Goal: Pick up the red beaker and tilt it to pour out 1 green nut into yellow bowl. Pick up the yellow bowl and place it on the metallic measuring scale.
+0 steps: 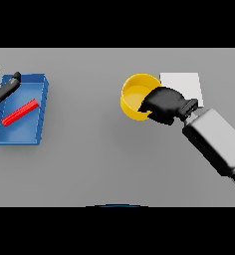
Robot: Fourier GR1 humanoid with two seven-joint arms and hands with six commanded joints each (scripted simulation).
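The yellow bowl (133, 94) sits right of the table's middle, its right side covered by my right hand (163, 104), whose fingers curl over the rim. Just behind the hand lies the pale square measuring scale (181, 82), partly hidden by the wrist. A red beaker (20, 113) lies on its side in a blue tray (37, 104) at the far left. My left hand (2, 87) hangs over the tray's back left corner with fingers spread, apart from the beaker. No green nut shows.
The blue tray's walls stand at the left edge of the table. My right forearm (219, 142) slants across the right side from the lower right corner.
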